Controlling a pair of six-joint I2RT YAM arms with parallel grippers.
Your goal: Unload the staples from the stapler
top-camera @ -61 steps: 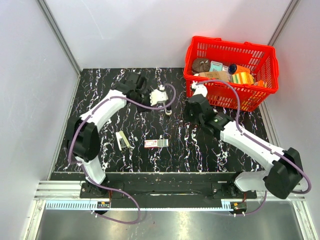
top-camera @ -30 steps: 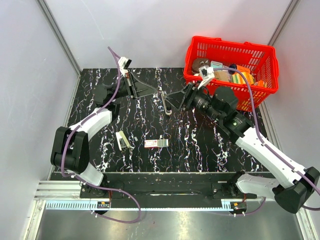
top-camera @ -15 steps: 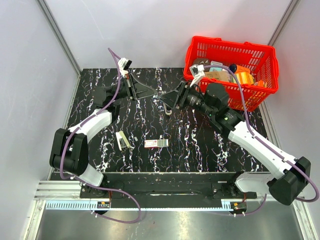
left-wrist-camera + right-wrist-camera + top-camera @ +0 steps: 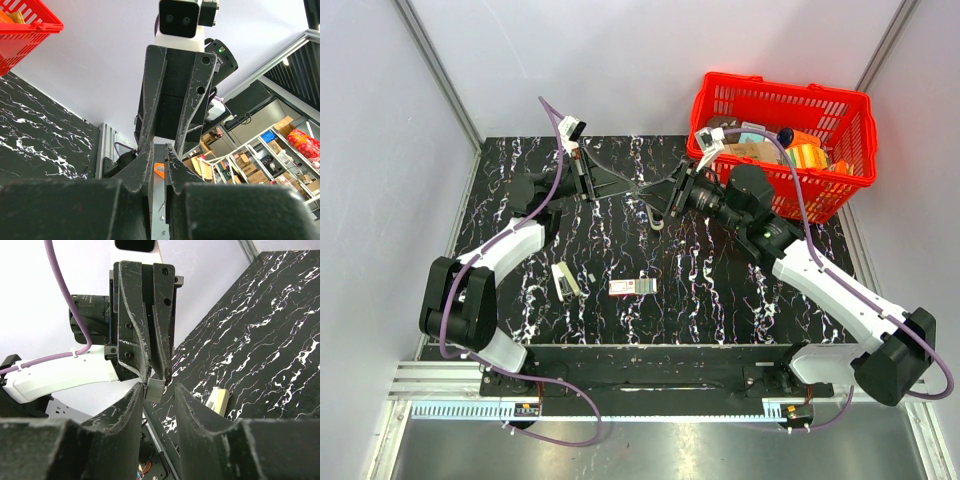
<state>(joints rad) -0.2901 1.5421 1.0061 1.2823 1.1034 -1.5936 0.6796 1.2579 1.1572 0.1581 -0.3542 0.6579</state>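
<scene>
right wrist view: left hand clenched a small grey piece, judged staples; right hand straddled it, released; next move called for closing.

a robotics lab is shown. a test cell is formed by plain white walls held in aluminium posts, with a black marbled table inside. two robot arms, left and right, are bolted to a metal rail and fed by purple cables. beyond the cell, storage shelves stacked with boxes are seen from the left wrist.
</scene>
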